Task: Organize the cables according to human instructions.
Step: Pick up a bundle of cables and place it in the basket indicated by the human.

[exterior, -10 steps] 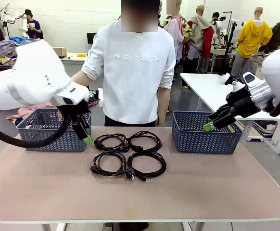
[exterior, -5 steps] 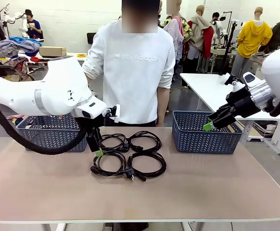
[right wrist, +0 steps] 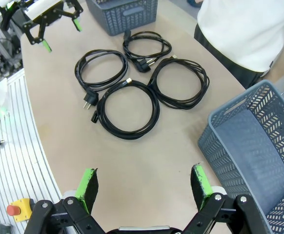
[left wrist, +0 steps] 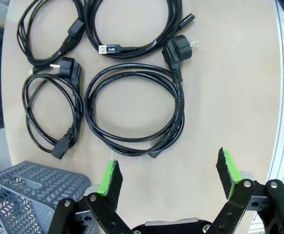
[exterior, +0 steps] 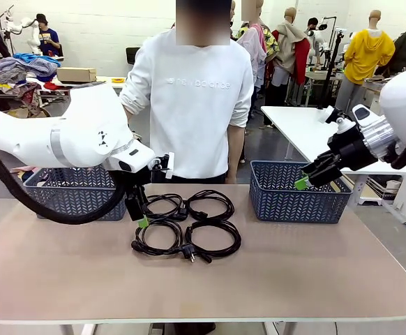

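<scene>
Four black coiled cables lie in a two-by-two group at the middle of the table, among them a back left coil [exterior: 161, 197] and a front right coil [exterior: 238, 241]. My left gripper [exterior: 139, 213] hangs open just above the left edge of the group. In the left wrist view its green pads [left wrist: 111, 177] stand wide apart before the nearest coil [left wrist: 180, 112], with nothing between them. My right gripper [exterior: 306, 179] is open and empty in the air over the right basket [exterior: 297, 206]. The right wrist view shows all the cables [right wrist: 155, 109] beyond that gripper [right wrist: 144, 184].
A second grey basket [exterior: 70, 199] stands at the table's back left, close behind my left arm. A person in a white sweatshirt [exterior: 196, 98] stands at the far edge behind the cables. The near half of the table [exterior: 203, 286] is bare.
My left arm has swung right, from in front of the left basket to the left edge of the cables, and has since held still. The right arm and the cables have not moved.
</scene>
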Action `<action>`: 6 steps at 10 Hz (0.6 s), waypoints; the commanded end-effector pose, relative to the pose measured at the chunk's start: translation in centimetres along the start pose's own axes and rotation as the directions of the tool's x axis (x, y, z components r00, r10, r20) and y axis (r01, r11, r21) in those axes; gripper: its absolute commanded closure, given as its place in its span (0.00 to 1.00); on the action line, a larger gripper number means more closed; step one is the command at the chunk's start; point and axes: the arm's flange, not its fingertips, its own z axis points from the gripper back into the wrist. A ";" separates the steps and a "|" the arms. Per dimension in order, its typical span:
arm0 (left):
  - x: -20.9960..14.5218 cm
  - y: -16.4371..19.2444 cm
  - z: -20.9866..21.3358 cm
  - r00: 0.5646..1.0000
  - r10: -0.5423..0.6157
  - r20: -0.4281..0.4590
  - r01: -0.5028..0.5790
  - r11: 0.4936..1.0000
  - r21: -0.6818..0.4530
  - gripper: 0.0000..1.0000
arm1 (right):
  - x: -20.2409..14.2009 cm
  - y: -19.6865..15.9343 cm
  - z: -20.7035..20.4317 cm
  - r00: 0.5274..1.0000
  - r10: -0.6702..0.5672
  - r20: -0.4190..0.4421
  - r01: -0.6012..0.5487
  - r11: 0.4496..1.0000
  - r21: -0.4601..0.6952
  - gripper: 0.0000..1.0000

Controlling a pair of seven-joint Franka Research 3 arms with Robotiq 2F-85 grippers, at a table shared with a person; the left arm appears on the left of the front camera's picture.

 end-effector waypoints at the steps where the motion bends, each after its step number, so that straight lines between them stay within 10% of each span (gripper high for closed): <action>1: 0.0 0.0 0.2 1.000 0.005 0.010 -0.005 1.000 0.005 0.00 | 0.0 -0.4 -0.2 0.999 0.021 0.030 -0.021 1.000 0.014 0.00; 6: 1.9 -0.1 -3.9 0.991 -0.114 -0.069 0.113 0.993 -0.021 0.00 | 0.0 -0.4 -0.2 0.999 0.021 0.030 -0.021 1.000 0.014 0.00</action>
